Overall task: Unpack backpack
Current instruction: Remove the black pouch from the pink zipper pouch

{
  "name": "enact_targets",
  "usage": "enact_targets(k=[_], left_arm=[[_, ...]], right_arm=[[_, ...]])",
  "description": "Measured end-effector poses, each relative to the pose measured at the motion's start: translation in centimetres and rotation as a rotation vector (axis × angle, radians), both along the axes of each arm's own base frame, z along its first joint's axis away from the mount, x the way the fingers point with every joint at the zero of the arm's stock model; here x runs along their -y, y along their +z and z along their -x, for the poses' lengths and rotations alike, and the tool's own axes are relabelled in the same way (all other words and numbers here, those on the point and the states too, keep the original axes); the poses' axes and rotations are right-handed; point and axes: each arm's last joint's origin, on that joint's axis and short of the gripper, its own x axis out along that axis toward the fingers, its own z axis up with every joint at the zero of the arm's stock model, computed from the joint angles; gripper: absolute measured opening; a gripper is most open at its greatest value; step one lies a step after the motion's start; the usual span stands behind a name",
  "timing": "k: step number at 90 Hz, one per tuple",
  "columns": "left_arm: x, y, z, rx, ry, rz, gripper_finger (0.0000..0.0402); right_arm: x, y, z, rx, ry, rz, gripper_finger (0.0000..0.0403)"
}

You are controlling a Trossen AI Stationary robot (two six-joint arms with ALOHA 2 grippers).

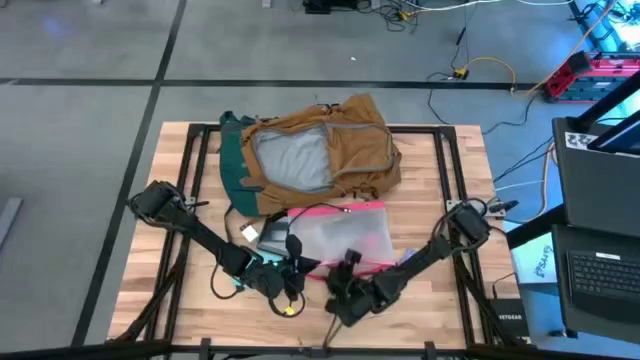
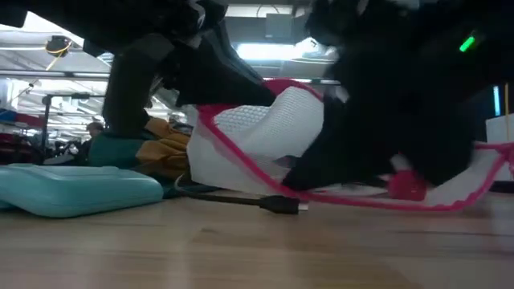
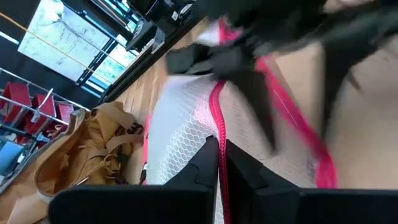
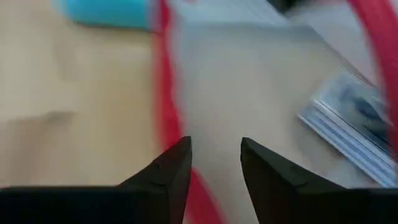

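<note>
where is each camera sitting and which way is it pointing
High view: above the table, facing down at a slant on the backpack, the pouch and both arms.
Low view: at tabletop height, facing level across the wood; dark arm parts fill the top, the pouch behind.
Left wrist view: on the left arm, looking past its end effector, shut on the pouch's pink edge.
Right wrist view: on the right arm, looking down past its open end effector at the pouch.
Shared: the pouch shows in all four.
</note>
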Motion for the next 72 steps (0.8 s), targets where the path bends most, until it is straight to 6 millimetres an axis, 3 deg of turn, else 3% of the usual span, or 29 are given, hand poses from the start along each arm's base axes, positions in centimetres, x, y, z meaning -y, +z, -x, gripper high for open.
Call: enact_targets(k=[11,36,59,72], left_arm=[[-0.1,0.0,0.0,0.000,0.002,-0.001,0.0000],[-0.1,0.0,0.0,0.000,0.003,0.000,0.0000],[0.0,0.1,0.0,0.011,0.001,0.004,0.0000],[0.3,0.1,0.1,0.009,-0.008,0.001,0.0000]], right_arm=[[-2.3,1.0,0.3,0.051,0.091,-0.037,0.0126],[-4.4,1.3,1.0,0.145,0.084,-0.178,0.0126],[-2.0,-1.9,-1.2,0.129,-0.039,-0.232,0.0126],[-0.8,-2.2,-1.8,0.175,-0.116,-0.188,0.0126]])
